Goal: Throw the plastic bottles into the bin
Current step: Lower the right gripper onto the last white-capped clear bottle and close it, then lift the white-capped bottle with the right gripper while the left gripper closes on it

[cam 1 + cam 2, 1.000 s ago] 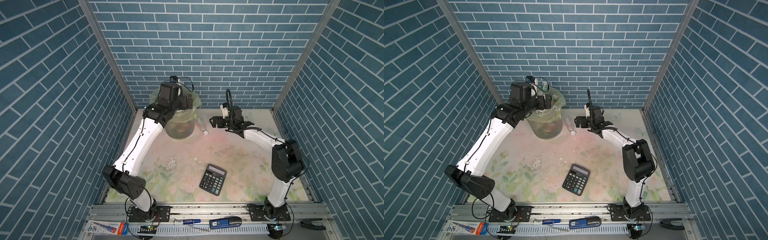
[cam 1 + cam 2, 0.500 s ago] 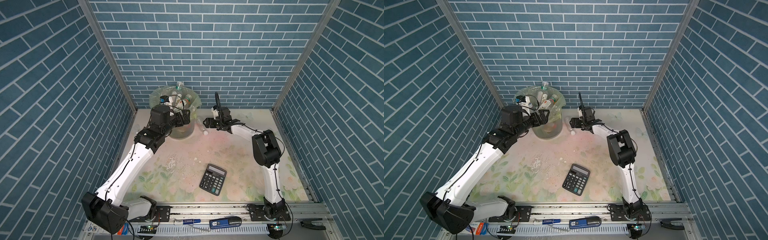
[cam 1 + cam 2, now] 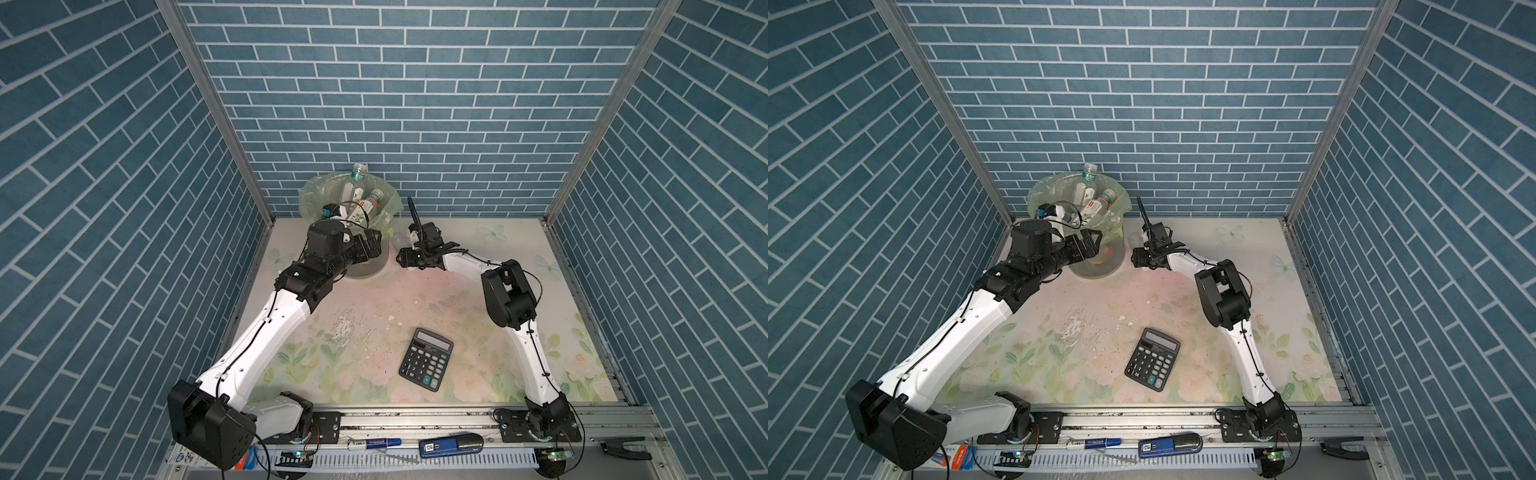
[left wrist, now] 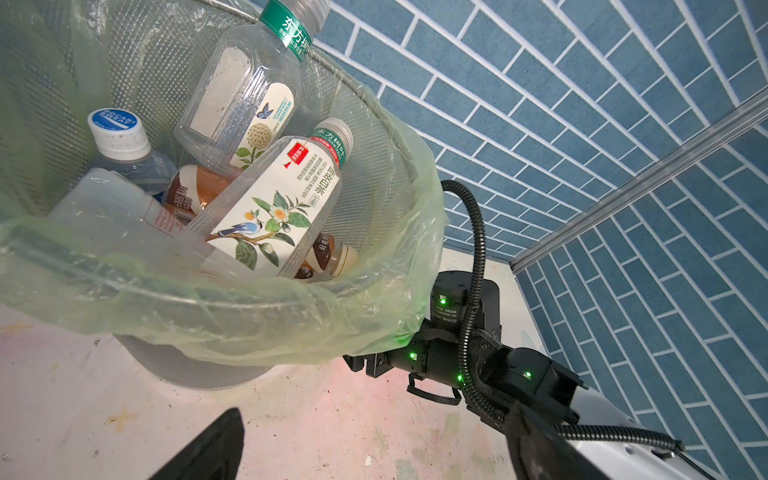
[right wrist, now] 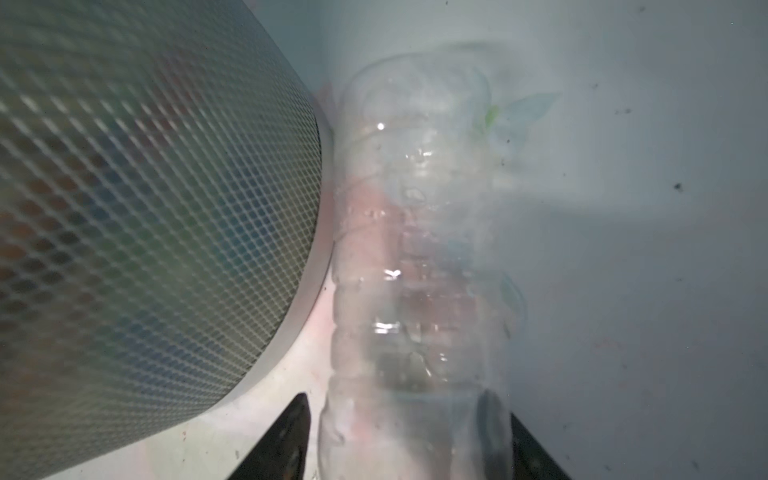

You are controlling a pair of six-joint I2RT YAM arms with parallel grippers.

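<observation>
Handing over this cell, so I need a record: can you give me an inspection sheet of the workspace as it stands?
Surface: floral mat, scuffed white patch mid-table.
Job's things: bin at back, bottles piled inside, one poking above the rim; clear bottle lying beside bin.
Clutter: calculator.
Grippers: left gripper open, empty, before bin; right gripper straddles clear bottle, grip unclear.
Cables: conduit arches over right wrist.
Surroundings: brick-pattern walls; tools on front rail.

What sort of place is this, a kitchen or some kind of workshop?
Probably a robot test booth, not a home: blue brick-print panels box in a floral tabletop, two white robot arms are bolted to a metal rail, and a bin of plastic bottles stands at the back.
</observation>
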